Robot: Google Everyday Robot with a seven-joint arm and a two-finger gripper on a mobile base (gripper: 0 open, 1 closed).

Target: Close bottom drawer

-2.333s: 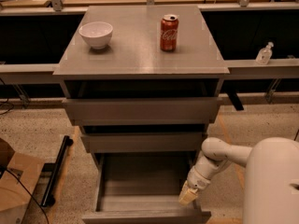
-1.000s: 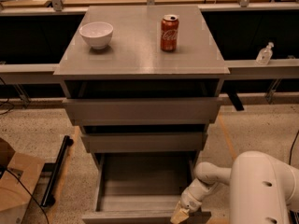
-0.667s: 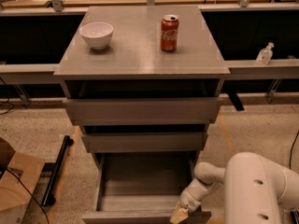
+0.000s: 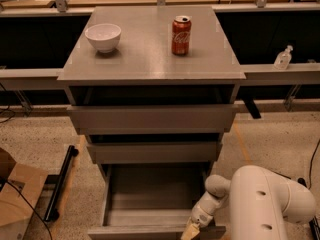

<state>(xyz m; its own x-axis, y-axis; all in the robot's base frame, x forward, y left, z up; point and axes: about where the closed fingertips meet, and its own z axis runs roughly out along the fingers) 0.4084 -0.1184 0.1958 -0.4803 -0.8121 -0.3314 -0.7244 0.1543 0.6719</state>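
Note:
The bottom drawer [image 4: 150, 204] of the grey cabinet stands pulled far out, its empty box open to view and its front panel [image 4: 135, 232] along the lower frame edge. My gripper [image 4: 190, 231] hangs at the end of the white arm [image 4: 265, 204], low at the right end of that front panel, touching or nearly touching it. The middle drawer [image 4: 154, 152] and top drawer [image 4: 152, 118] above are slightly out.
A white bowl [image 4: 103, 36] and a red soda can [image 4: 181, 35] stand on the cabinet top [image 4: 150, 59]. A cardboard box [image 4: 17, 199] and a black bar [image 4: 60, 184] lie on the floor at left. A small bottle [image 4: 283, 58] sits on the ledge at right.
The arm has lowered and drawn toward the camera, bringing the gripper from the drawer's right side down to its front panel. The drawer looks unmoved.

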